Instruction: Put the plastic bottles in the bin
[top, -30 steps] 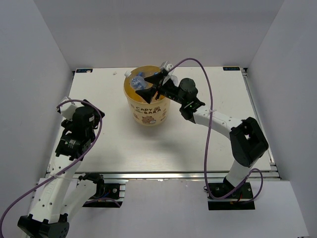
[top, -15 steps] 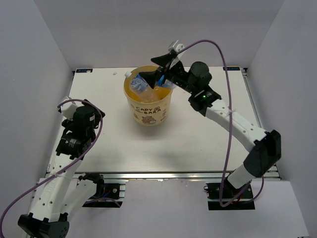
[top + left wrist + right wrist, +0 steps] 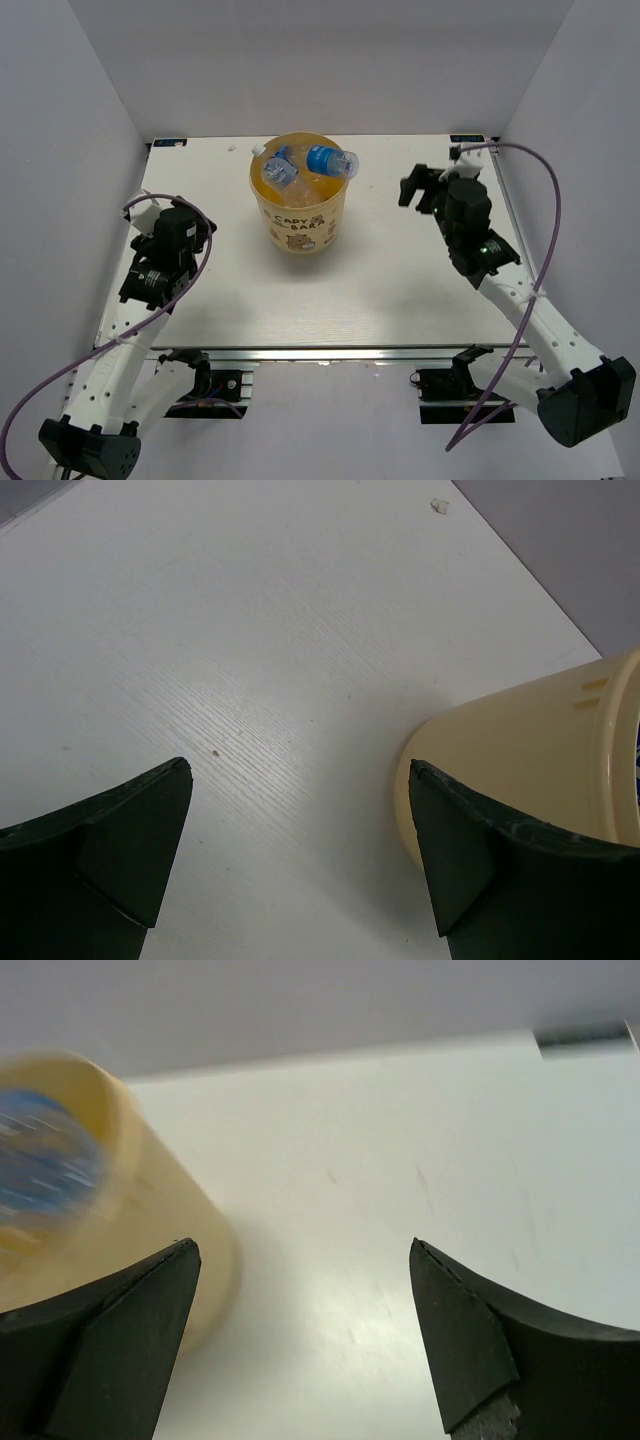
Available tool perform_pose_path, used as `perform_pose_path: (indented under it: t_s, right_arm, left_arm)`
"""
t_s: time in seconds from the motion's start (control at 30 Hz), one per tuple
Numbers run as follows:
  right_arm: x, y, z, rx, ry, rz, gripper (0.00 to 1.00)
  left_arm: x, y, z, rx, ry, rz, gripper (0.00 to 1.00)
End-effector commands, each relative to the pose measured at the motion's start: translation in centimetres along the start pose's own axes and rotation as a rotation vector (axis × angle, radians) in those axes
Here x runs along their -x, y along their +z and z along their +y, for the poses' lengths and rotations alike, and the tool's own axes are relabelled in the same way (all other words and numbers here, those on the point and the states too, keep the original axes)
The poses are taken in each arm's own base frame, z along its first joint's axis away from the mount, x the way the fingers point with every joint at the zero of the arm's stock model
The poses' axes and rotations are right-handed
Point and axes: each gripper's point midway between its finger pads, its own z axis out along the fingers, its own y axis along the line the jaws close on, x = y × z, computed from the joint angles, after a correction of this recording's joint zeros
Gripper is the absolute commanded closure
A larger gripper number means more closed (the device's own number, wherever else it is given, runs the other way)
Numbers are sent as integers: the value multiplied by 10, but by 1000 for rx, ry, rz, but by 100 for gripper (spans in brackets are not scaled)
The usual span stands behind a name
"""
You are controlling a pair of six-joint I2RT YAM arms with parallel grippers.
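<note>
The yellow-orange bin [image 3: 298, 215] stands at the back middle of the table. Several clear plastic bottles lie in it. A blue-labelled bottle [image 3: 331, 161] rests on top at its right rim, and another bottle [image 3: 277, 170] lies at the left. My right gripper [image 3: 428, 185] is open and empty, well to the right of the bin; the right wrist view [image 3: 302, 1245] shows the bin [image 3: 150, 1200] and a blurred blue label [image 3: 40, 1165] at the left. My left gripper [image 3: 185, 222] is open and empty, left of the bin; the left wrist view [image 3: 298, 770] shows the bin wall [image 3: 520, 780].
The white table [image 3: 400, 290] is enclosed by grey walls on three sides. Purple cables loop from both arms. Black brackets sit at the far table corners [image 3: 470, 137].
My right gripper has let go of the blue-labelled bottle, which now lies on top of the bin. It has pulled back to the right. The left arm has barely shifted.
</note>
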Motion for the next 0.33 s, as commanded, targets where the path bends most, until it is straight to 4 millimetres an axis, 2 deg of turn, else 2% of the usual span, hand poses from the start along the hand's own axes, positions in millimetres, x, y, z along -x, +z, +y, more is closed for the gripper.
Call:
perform_pose_path:
  t_s: [0.0, 0.07, 0.1, 0.2, 0.3]
  right_arm:
    - [-75, -20, -65, -318, 45, 166, 11]
    - [-109, -28, -74, -346, 46, 227, 11]
    - [-113, -28, -75, -340, 43, 226, 11]
    - [-115, -28, -74, -331, 51, 212, 11]
    - [-108, -31, -78, -349, 50, 180, 11]
  left_arm:
    - [-4, 7, -8, -21, -9, 9, 2]
    - [-8, 11, -12, -25, -5, 24, 2]
    - [-9, 12, -13, -27, -3, 30, 2]
    - [-13, 14, -14, -26, 3, 42, 2]
    - [-15, 15, -12, -17, -1, 40, 2]
